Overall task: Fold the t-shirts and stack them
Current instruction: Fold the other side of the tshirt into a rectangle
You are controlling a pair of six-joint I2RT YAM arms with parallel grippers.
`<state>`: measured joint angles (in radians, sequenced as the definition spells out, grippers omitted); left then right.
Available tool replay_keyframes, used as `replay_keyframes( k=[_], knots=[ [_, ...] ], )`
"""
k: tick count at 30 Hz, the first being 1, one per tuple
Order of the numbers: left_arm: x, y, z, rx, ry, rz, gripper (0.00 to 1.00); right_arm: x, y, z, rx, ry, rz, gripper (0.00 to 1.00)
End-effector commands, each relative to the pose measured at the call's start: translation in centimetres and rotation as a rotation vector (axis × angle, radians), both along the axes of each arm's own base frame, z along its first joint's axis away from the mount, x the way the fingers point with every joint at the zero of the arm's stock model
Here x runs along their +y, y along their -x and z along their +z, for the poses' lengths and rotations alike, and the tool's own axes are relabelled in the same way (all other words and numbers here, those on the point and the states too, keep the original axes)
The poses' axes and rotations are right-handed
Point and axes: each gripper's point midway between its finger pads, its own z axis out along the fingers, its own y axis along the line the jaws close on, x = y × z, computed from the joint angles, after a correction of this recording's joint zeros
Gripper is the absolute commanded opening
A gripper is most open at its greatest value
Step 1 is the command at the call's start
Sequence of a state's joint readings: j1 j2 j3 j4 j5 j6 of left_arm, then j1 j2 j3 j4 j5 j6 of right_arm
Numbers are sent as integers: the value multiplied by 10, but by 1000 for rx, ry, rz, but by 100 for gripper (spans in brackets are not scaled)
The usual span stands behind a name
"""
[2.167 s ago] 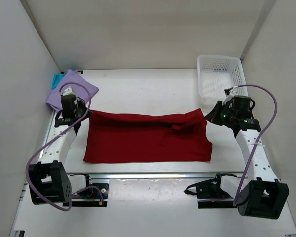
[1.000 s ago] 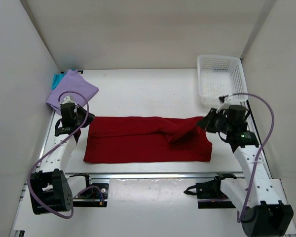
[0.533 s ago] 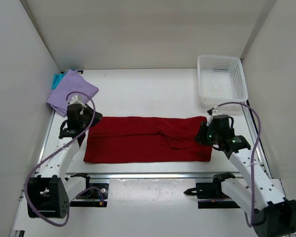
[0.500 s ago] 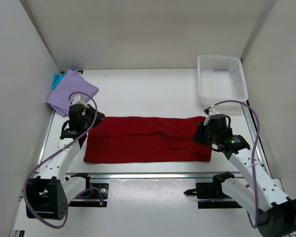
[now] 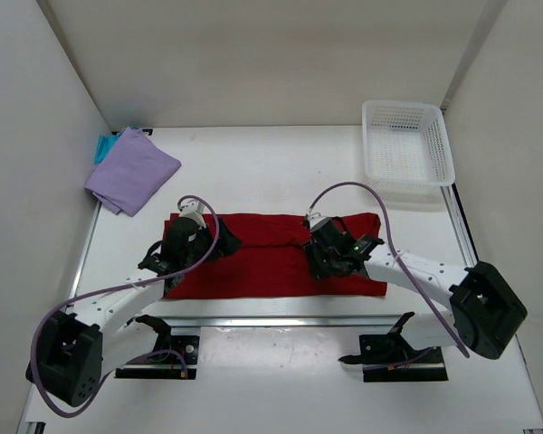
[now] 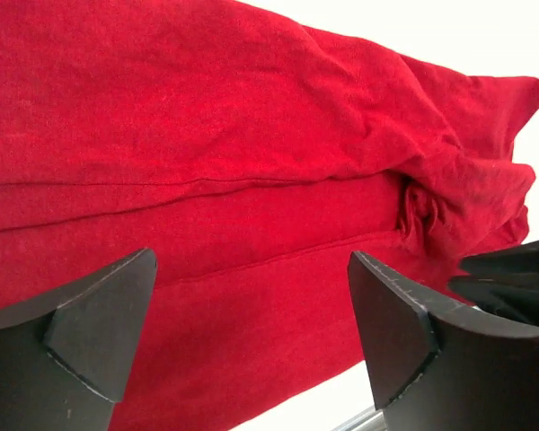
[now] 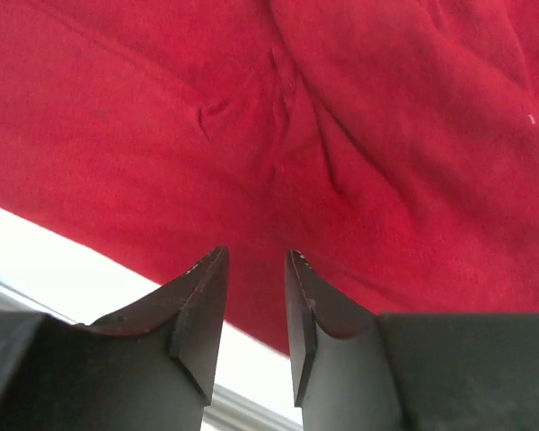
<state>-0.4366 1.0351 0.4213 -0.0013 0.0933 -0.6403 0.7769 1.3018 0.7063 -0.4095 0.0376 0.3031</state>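
The deep red t-shirt [image 5: 271,258] lies as a long folded band across the near part of the table. It fills the left wrist view [image 6: 251,135] and the right wrist view [image 7: 359,135]. My left gripper [image 5: 219,246] hovers over its left half, jaws wide open and empty [image 6: 251,269]. My right gripper [image 5: 319,258] is low over the shirt's right half by the near edge, jaws a narrow gap apart with nothing between them [image 7: 256,262]. The lavender t-shirt [image 5: 131,169] lies folded at the far left, on top of the teal t-shirt [image 5: 102,145].
A white lattice basket [image 5: 405,143] stands at the far right. A metal rail [image 5: 281,318] runs along the table's near edge just below the shirt. My right gripper's dark fingers [image 6: 508,278] show at the right edge of the left wrist view.
Both arms have swung inward from the red shirt's two ends to over its two halves. The shirt's far edge was folded forward earlier and now lies as a narrower band.
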Motion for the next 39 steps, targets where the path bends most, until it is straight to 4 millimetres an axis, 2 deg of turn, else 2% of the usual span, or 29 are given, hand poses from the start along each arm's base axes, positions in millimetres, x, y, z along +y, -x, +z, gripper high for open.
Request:
replay_keyframes(
  k=[1, 3, 7, 9, 12, 14, 17, 19, 20, 21, 23, 26, 31, 35, 37, 39],
  knots=[
    [-10, -6, 16, -76, 60, -27, 99, 12, -27, 7, -81, -30, -17, 30],
    [-10, -5, 14, -75, 72, -28, 94, 8, -29, -1, -57, -27, -35, 30],
    [-8, -6, 7, -64, 76, -25, 74, 10, -33, -8, -52, -16, -36, 31],
    [-10, -2, -1, -47, 79, -35, 73, 7, -39, -7, -78, 10, -56, 30],
    [-14, -2, -1, -49, 79, -38, 73, 7, -45, -5, -88, 13, -76, 30],
    [-19, 2, -3, -39, 87, -56, 71, 8, -47, -7, -76, -3, -87, 24],
    [-21, 3, -2, -39, 96, -65, 70, 5, -42, -7, -55, 13, -97, 14],
    [-21, 3, 0, -41, 93, -64, 68, 5, -40, 4, -60, 12, -94, 10],
    [-20, 1, 3, -53, 94, -62, 68, 10, -32, 7, -29, -11, -70, 9],
    [-21, 0, 9, -62, 102, -64, 68, 9, -35, 12, -32, -34, -75, 8],
    [-22, -1, 12, -70, 105, -62, 67, 17, -22, 21, 48, -121, -32, 6],
    [-20, 1, 12, -56, 118, -62, 67, 21, -13, 29, 95, -140, 3, 6],
    [-23, 0, 22, -74, 140, -66, 67, 46, 3, 33, 183, -176, 114, 6],
    [-18, 0, 25, -82, 149, -52, 66, 58, 13, 27, 239, -180, 175, 8],
    [-13, -1, 25, -82, 152, -42, 67, 57, 17, 20, 266, -163, 175, 16],
    [-12, 2, 23, -77, 157, -48, 67, 56, 13, 22, 246, -171, 169, 26]
  ],
)
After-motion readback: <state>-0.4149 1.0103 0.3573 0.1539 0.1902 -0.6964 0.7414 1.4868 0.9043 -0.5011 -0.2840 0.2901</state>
